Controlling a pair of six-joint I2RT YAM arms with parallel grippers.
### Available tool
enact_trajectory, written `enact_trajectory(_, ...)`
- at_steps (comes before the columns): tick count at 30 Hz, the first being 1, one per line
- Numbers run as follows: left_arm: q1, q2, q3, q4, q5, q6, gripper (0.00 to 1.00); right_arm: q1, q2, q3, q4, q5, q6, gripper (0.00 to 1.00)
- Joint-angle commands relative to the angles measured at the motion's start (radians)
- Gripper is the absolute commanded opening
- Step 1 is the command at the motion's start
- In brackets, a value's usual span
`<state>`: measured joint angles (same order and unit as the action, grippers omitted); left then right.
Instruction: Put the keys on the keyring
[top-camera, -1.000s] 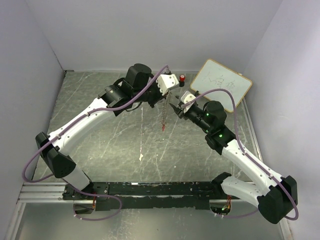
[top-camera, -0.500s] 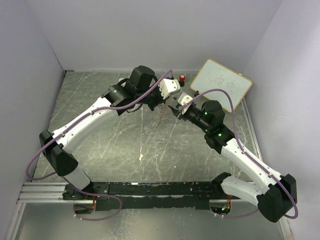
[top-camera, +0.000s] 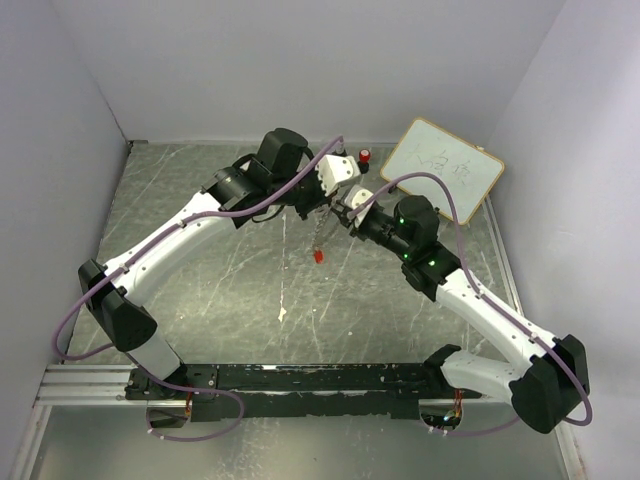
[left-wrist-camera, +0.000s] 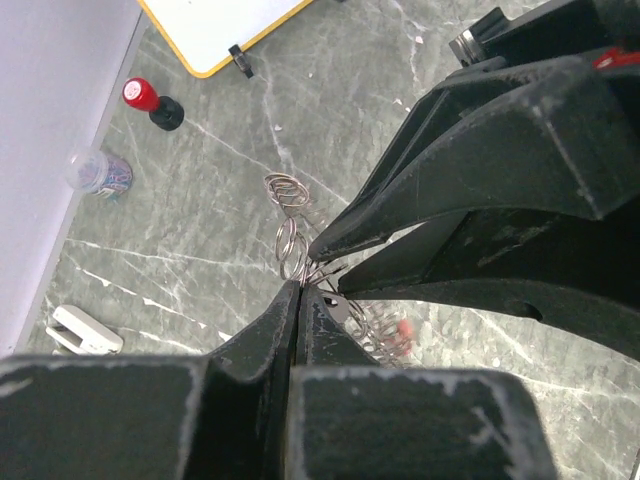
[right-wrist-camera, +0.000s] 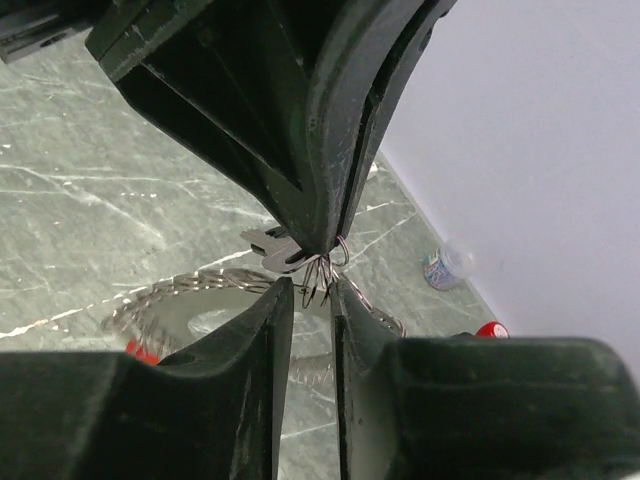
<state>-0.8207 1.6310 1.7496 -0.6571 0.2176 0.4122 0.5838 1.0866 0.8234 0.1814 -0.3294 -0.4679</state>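
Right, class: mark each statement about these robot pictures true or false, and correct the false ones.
1. The left gripper is shut on the thin grey jagged wire keyring. True.
2. The yellow-framed whiteboard sits at the near left. False: it is at the far right.
3. The small red-topped black cylinder stands just left of that whiteboard in the top view. True.
4. The right gripper waits far from the left one. False: its fingertips flank the keyring right at the left gripper's tips.
5. The red-headed key lies beside the whiteboard. False: it shows low on the keyring, below both grippers in the top view.
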Motion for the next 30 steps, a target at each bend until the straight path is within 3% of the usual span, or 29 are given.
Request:
enact_trajectory(1,-0.004,0.002,0.043,-0.002,0.051,0.025,0.07,0.005,0.015,0.043,-0.011,0.011,0.006,0.21)
enact_trajectory(9,-0.004,0.019,0.055,-0.026,0.057,0.028,0.07,0.013,0.004,0.042,-0.001,0.023,0.007,0.20)
enact_trajectory(11,-0.003,0.024,0.059,-0.031,0.057,0.028,0.07,0.016,0.000,0.042,0.000,0.025,0.004,0.10)
enact_trajectory(12,-0.003,0.024,0.059,-0.030,0.055,0.028,0.07,0.018,-0.002,0.042,0.002,0.025,0.001,0.01)
enact_trajectory(15,-0.003,0.020,0.053,-0.022,0.045,0.022,0.07,0.020,-0.020,0.029,0.026,0.037,0.009,0.00)
enact_trajectory(30,-0.002,-0.079,-0.067,0.172,-0.022,-0.066,0.07,0.002,-0.161,-0.276,0.633,0.166,0.365,0.00)
